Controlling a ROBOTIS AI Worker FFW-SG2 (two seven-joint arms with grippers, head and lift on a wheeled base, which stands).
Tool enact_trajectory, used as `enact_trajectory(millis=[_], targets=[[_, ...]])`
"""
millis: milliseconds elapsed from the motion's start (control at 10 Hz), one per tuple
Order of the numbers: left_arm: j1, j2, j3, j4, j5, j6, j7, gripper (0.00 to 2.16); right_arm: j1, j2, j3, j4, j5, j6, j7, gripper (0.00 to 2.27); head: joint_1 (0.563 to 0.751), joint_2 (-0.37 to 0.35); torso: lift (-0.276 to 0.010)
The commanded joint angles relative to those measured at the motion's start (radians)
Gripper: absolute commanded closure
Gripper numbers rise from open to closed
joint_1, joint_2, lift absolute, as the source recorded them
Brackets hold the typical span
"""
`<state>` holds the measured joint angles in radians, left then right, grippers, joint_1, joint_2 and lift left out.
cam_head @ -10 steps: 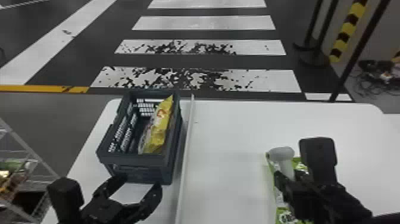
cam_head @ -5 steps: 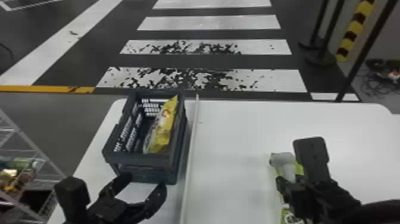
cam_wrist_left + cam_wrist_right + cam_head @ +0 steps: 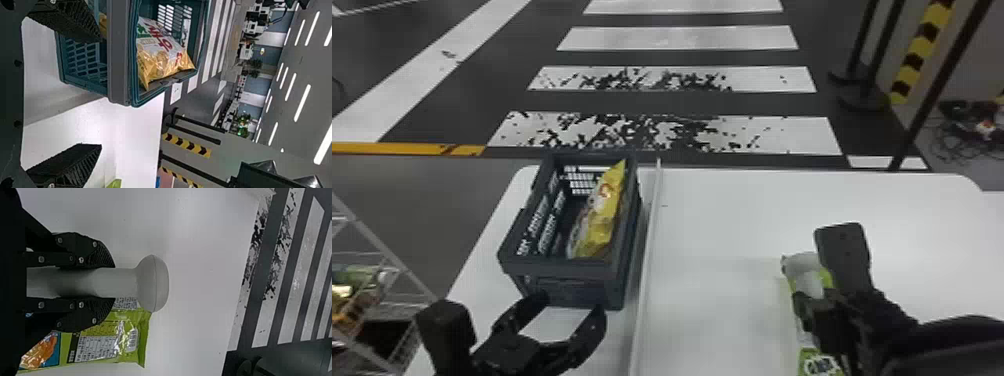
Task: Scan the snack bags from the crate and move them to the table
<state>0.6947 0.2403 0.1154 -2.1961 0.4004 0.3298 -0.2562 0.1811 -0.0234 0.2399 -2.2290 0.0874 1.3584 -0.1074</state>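
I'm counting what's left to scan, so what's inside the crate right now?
Inside the crate, a yellow snack bag sits along the right side. It covers part of the crate's floor, so whether another bag lies under or behind it can't be seen.

There are one dark-grey plastic crate [image 3: 559,266], one glossy yellow snack bag [image 3: 604,215], one glossy green snack bag [image 3: 133,344], one pale-grey scanner [image 3: 152,284].
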Motion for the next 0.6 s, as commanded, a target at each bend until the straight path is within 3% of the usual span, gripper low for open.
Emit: enact_trajectory(millis=[0,500], targets=[[0.006,-0.001,0.001,0.004,0.000,-0.014,-0.002,0.03,-0.011,-0.003,-0.005,0.020,-0.003,0.000,0.000,2.24,0.695,0.081,-0.095],[0.009,-0.004,0.003,0.004,0.000,-0.017,-0.008,0.03,-0.008,-0.021,-0.025,0.025,-0.014,0.000,0.005,2.24,0.695,0.063,-0.095]])
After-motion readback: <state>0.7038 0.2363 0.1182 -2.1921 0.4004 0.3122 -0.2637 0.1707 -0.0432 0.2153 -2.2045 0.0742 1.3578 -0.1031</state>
